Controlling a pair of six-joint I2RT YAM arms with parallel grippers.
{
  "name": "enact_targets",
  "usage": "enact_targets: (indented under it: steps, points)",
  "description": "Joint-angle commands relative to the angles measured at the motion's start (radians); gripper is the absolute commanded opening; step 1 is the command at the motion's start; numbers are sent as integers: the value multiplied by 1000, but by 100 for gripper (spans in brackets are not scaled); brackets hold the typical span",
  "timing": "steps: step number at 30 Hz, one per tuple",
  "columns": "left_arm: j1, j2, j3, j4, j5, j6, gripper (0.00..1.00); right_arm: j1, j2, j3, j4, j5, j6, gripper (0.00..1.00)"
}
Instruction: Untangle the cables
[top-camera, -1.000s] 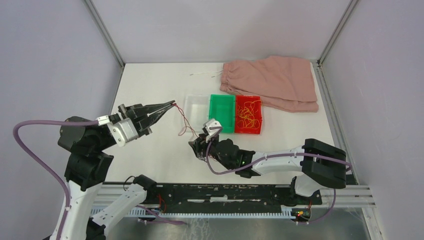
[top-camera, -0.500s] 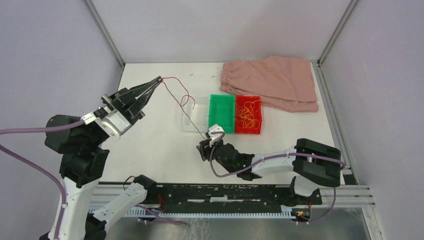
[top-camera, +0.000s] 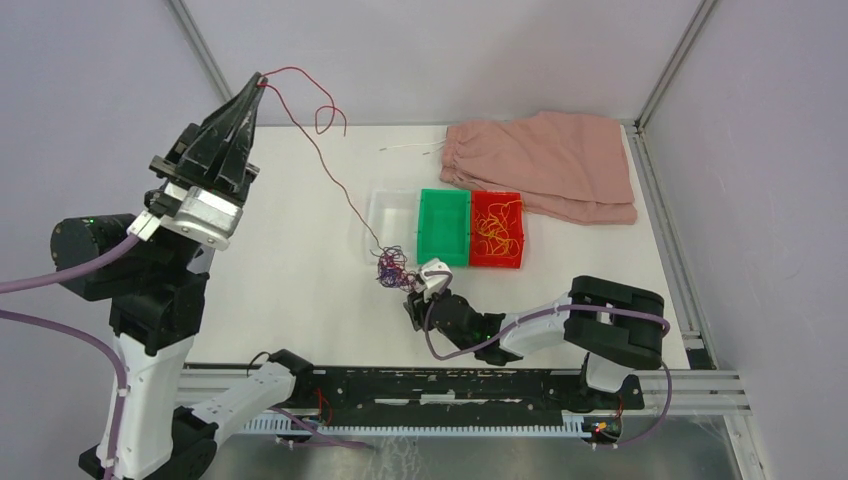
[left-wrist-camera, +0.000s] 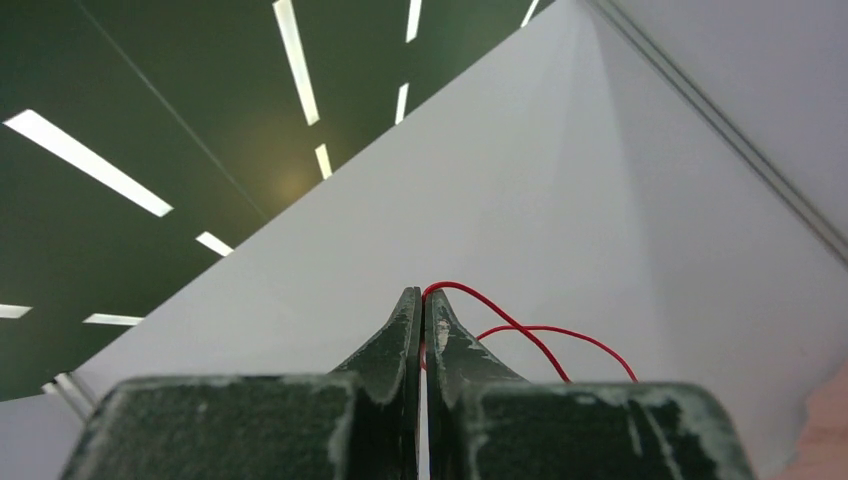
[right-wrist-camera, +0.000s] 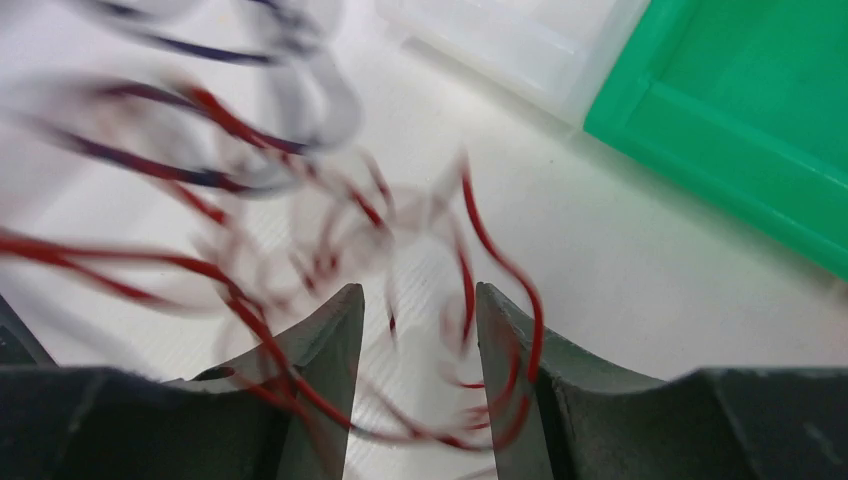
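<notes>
Flat white table (top-camera: 300, 260), matte, boxed in by pale lilac-grey walls (top-camera: 450, 60), with metal posts (top-camera: 210, 70) at the back corners. Overhead in the left wrist view, a dark ceiling (left-wrist-camera: 120, 100) crossed by strip lights (left-wrist-camera: 90, 165). At the back right, a pink cloth (top-camera: 545, 165), soft and folded, gathered along one hem, with a thin white drawstring (top-camera: 410, 148) trailing leftward over the table. Mid-table, three shallow rectangular plastic trays side by side: clear tray (top-camera: 395, 205) (hard to read against the white surface), green tray (top-camera: 443, 225), and red tray (top-camera: 496, 265) holding loose, curly yellow-orange strands (top-camera: 497, 235). Just in front of the clear tray, the cables bunched as a small clump (top-camera: 388, 268) of thin red and dark blue-purple threads, hanging above the table. Running up and left from the clump, one red wire (top-camera: 320, 160), drawn fairly straight and curling into a loop near its upper end. Left gripper (top-camera: 258, 82) raised high and pointing upward, jaws pressed together on that wire's end. Right gripper (top-camera: 415, 285) low beside the clump, jaws partly apart, blurred red strands crossing the gap; impossible to tell whether any is pinched.
</notes>
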Motion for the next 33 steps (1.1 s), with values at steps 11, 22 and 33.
enact_targets:
  steps: [11, 22, 33]
  points:
    - [-1, -52, -42, -32, 8, 28, 3, -4, -225, 27, -80, -34, -64, 71]
    - [0, -129, -174, -88, 38, -9, 3, -3, -362, 317, -264, -418, -158, 73]
    - [0, -141, -158, -96, 69, -54, 3, -71, -233, 505, -321, -404, -160, 59]
